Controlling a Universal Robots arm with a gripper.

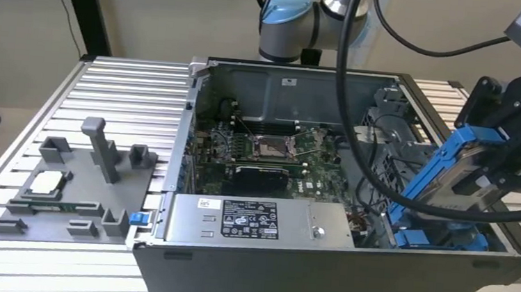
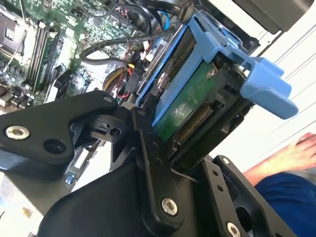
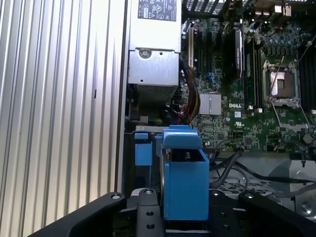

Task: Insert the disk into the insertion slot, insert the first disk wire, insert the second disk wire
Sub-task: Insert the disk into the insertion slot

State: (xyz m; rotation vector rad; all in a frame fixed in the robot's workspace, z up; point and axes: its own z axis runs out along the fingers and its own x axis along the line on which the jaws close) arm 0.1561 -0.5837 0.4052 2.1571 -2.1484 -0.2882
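the disk [image 1: 458,177] wore a bright blue frame, with a green circuit board [image 2: 190,106] on one face, and the pincer [image 3: 183,219] holding it was matt black. the motherboard [image 1: 265,150] was dark green inside a dark grey case [image 1: 325,276], the power-supply box [image 1: 190,218] pale grey with a white label. the worktop [image 1: 116,93] was silver, ribbed in fine parallel lines.

The disk [image 1: 450,161] has a smooth, bright blue plastic frame and a green circuit-board underside. The claw [image 3: 185,219] is matt black with shiny metal screws. The bench [image 1: 125,86] is ribbed bare metal, and the power-supply box [image 1: 236,221] is dull grey sheet metal.
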